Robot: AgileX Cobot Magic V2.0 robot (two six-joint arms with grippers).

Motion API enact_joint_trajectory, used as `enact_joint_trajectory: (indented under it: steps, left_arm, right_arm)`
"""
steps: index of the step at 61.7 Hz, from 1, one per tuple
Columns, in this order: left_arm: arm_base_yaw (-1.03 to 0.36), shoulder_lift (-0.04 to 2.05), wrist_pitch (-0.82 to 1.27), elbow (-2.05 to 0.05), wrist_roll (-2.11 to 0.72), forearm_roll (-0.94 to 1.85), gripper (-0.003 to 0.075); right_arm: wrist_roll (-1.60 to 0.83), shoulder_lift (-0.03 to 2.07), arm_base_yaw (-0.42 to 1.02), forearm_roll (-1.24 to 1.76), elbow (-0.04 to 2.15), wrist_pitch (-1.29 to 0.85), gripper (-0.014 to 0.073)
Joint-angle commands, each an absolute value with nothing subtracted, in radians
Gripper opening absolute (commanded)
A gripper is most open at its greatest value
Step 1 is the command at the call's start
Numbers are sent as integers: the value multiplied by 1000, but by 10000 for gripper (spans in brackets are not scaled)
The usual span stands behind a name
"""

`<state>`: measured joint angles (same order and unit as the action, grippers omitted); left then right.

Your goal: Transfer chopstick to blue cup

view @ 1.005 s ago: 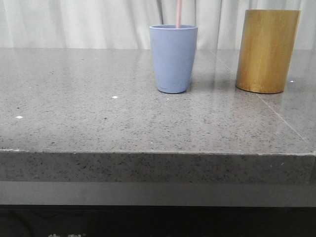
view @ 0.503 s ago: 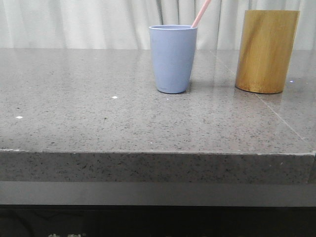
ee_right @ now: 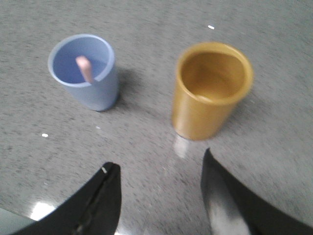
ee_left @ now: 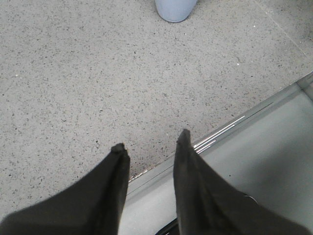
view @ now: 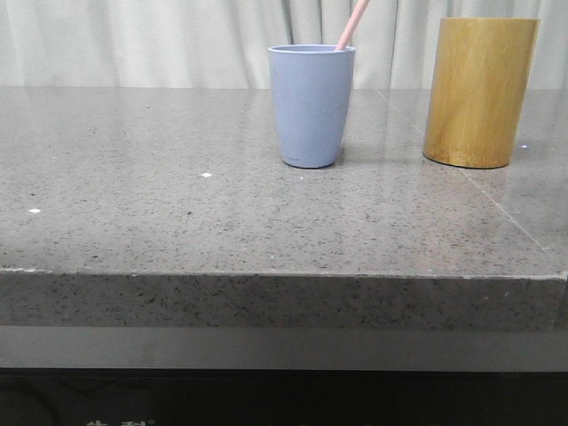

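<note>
The blue cup (view: pixel 311 105) stands on the grey stone table at the back middle. A pale pink chopstick (view: pixel 352 25) stands in it and leans to the right against the rim; its tip shows inside the cup in the right wrist view (ee_right: pixel 85 69). My right gripper (ee_right: pixel 159 164) is open and empty, high above the table, on the near side of the blue cup (ee_right: pixel 85 71) and the bamboo cylinder. My left gripper (ee_left: pixel 150 143) is open and empty over the table's front edge; the cup's base (ee_left: pixel 175 10) is far from it. Neither gripper shows in the front view.
A yellow-brown bamboo cylinder (view: pixel 480 91) stands right of the cup, and its inside looks empty in the right wrist view (ee_right: pixel 212 88). The table's front edge (view: pixel 284 275) runs across the front view. A curtain hangs behind the table.
The chopstick stood upright in the cup one second ago; it has tipped to the right and now leans on the rim, a little steeper than half a second ago.
</note>
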<state>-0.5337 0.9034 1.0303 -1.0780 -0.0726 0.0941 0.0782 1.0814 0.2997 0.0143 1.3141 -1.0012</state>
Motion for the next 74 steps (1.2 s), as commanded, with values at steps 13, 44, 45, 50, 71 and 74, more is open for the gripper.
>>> enact_joint_trajectory:
  steps: [13, 44, 45, 50, 71, 74]
  left_arm:
    - [-533, 893, 930, -1102, -70, 104, 239]
    - [-533, 895, 927, -1102, -70, 104, 120]
    - [-533, 895, 927, -1102, -70, 104, 102]
    - [-533, 895, 927, -1102, -70, 104, 30]
    - [-533, 895, 927, -1102, -70, 104, -19]
    - [-533, 895, 927, -1102, -70, 104, -19]
  right_arm:
    - [83, 728, 282, 8, 962, -788, 402]
    - [83, 487, 282, 0, 732, -614, 323]
    - [83, 487, 282, 0, 732, -612, 281]
    - [83, 487, 282, 0, 732, -609, 152]
    - [82, 487, 282, -20, 732, -624, -67]
    - [82, 487, 282, -20, 732, -624, -67]
